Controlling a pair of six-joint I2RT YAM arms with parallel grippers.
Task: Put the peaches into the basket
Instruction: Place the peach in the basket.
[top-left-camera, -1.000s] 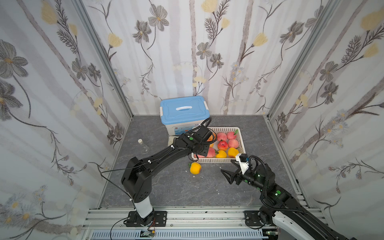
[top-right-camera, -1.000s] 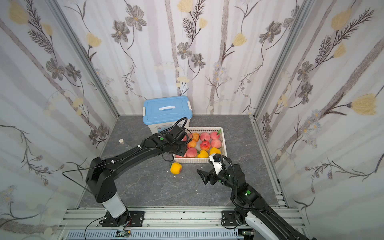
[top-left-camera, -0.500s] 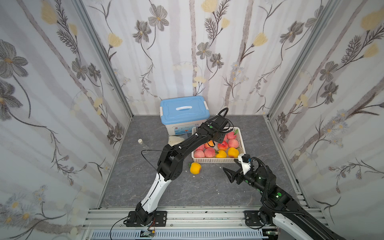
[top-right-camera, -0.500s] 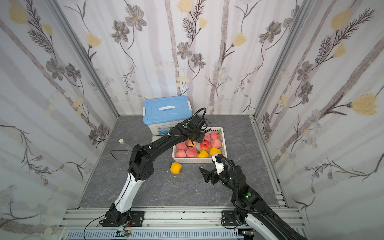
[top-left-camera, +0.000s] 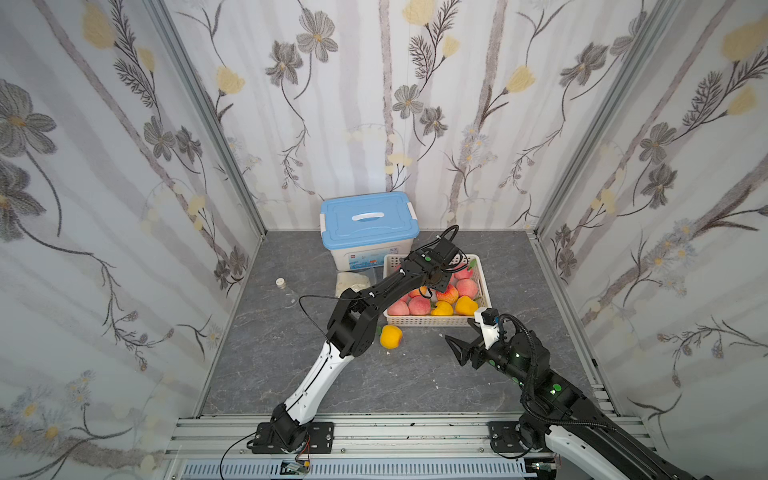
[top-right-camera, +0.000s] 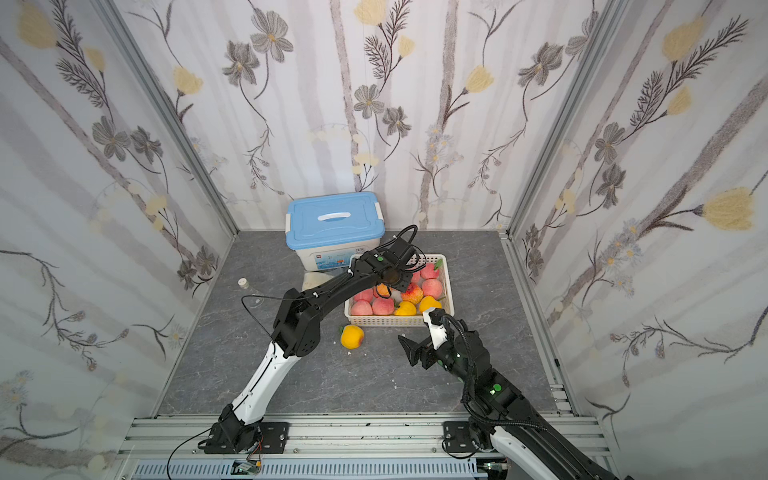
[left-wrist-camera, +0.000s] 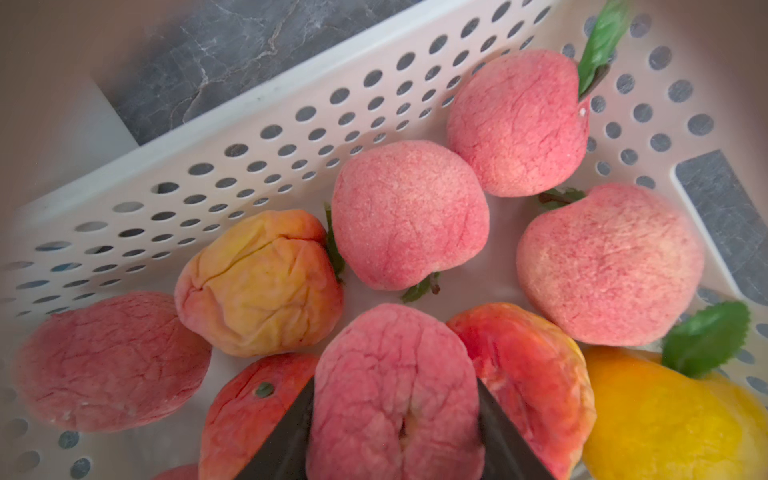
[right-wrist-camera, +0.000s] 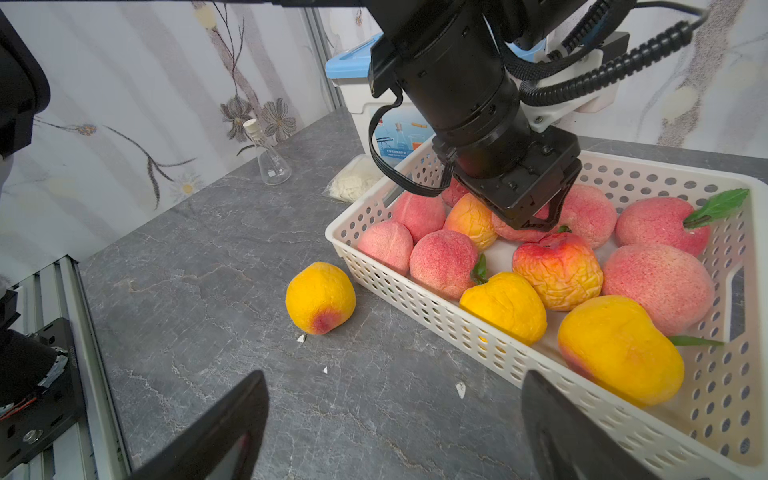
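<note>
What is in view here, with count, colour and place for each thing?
White perforated plastic basket: one, white, on the grey marbled table.
Round toy peaches: about eleven, pink, orange-red, yellow, lying in the basket.
Held pink peach: one, gripped over the basket.
Loose yellow peach: one, on the table by the basket's front corner.
Blue-lidded white storage box: one, behind the basket.
Whitish plastic bag: one, before the box.
Clear glass flask: one, white stopper, left of the bag.
White crumbs: few, on the table.
Left gripper: black, shut on the held peach.
Right gripper: black, open, empty, above the table.
</note>
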